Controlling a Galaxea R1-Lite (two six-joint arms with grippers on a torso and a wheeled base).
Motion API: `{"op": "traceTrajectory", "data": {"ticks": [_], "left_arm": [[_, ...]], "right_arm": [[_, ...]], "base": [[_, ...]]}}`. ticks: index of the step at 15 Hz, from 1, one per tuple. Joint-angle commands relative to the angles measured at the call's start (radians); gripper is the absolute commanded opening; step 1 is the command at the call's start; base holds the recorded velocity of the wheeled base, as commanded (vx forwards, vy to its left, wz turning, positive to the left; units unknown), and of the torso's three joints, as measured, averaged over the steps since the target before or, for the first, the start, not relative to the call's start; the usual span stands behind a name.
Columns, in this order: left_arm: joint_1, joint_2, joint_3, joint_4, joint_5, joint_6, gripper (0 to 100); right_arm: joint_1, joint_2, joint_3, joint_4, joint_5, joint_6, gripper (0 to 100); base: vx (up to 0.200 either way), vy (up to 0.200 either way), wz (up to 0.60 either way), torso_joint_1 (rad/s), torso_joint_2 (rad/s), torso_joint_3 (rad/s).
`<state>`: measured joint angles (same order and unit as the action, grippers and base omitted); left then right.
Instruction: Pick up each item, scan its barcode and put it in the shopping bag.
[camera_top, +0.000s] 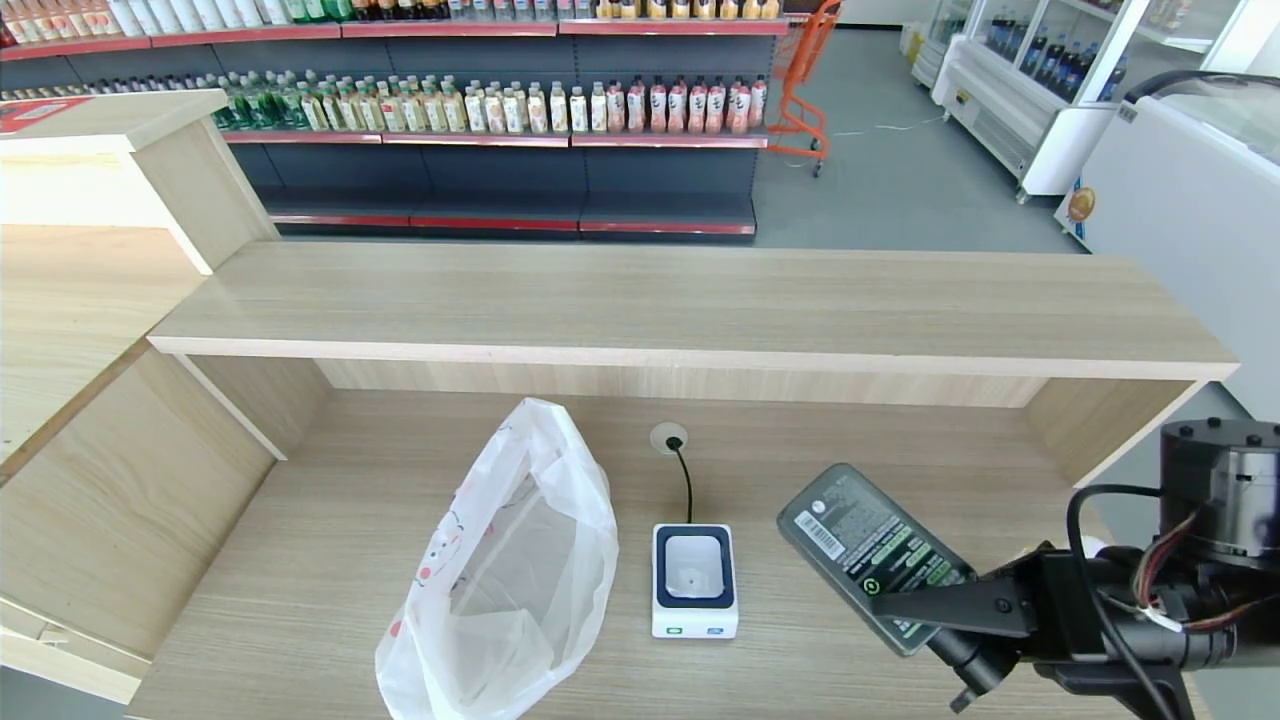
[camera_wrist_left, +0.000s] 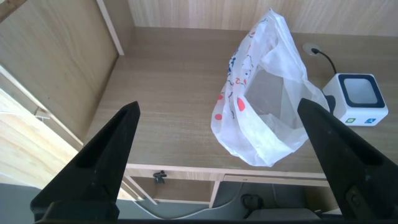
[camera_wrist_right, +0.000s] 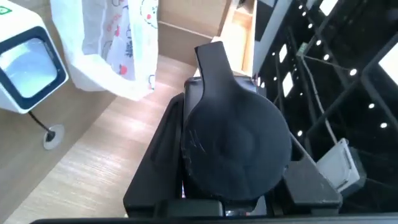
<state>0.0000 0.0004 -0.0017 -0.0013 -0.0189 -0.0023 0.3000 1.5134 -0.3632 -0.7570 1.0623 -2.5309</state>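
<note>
My right gripper (camera_top: 935, 612) is shut on a flat dark packet (camera_top: 868, 548) and holds it tilted above the counter, to the right of the scanner (camera_top: 694, 578). The packet's white barcode label (camera_top: 826, 540) faces upward. The scanner is a white box with a dark blue rim around its window. To its left stands the white plastic shopping bag (camera_top: 510, 580) with its mouth open. In the right wrist view the packet (camera_wrist_right: 230, 137) is close up, with the scanner (camera_wrist_right: 28, 65) and bag (camera_wrist_right: 118, 50) beyond. My left gripper (camera_wrist_left: 219, 107) is open, held above the counter's front left, near the bag (camera_wrist_left: 267, 93).
A raised wooden ledge (camera_top: 680, 310) runs along the back of the counter, with side walls at both ends. The scanner's black cable (camera_top: 686, 480) leads to a grommet hole (camera_top: 668, 437). Bare counter lies left of the bag.
</note>
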Motion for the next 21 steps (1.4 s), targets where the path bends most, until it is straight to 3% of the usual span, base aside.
{"op": "traceTrajectory", "data": {"ticks": [1, 4, 11, 15, 21], "left_arm": [[0.000, 0.000, 0.000, 0.000, 0.001, -0.001, 100], [0.000, 0.000, 0.000, 0.000, 0.001, -0.001, 100], [0.000, 0.000, 0.000, 0.000, 0.001, -0.001, 100], [0.000, 0.000, 0.000, 0.000, -0.001, -0.001, 100], [0.000, 0.000, 0.000, 0.000, -0.001, -0.001, 100]], "right_arm": [[0.004, -0.029, 0.001, 0.005, 0.050, -0.037, 0], [0.004, -0.075, 0.007, 0.048, 0.153, -0.111, 0], [0.071, -0.098, 0.012, 0.229, 0.169, -0.183, 0], [0.094, -0.096, 0.010, 0.446, 0.168, -0.292, 0], [0.096, -0.091, 0.006, 0.469, 0.168, -0.307, 0]], "base": [[0.000, 0.000, 0.00, 0.000, 0.00, 0.000], [0.000, 0.000, 0.00, 0.000, 0.00, 0.000], [0.000, 0.000, 0.00, 0.000, 0.00, 0.000], [0.000, 0.000, 0.00, 0.000, 0.00, 0.000], [0.000, 0.000, 0.00, 0.000, 0.00, 0.000]]}}
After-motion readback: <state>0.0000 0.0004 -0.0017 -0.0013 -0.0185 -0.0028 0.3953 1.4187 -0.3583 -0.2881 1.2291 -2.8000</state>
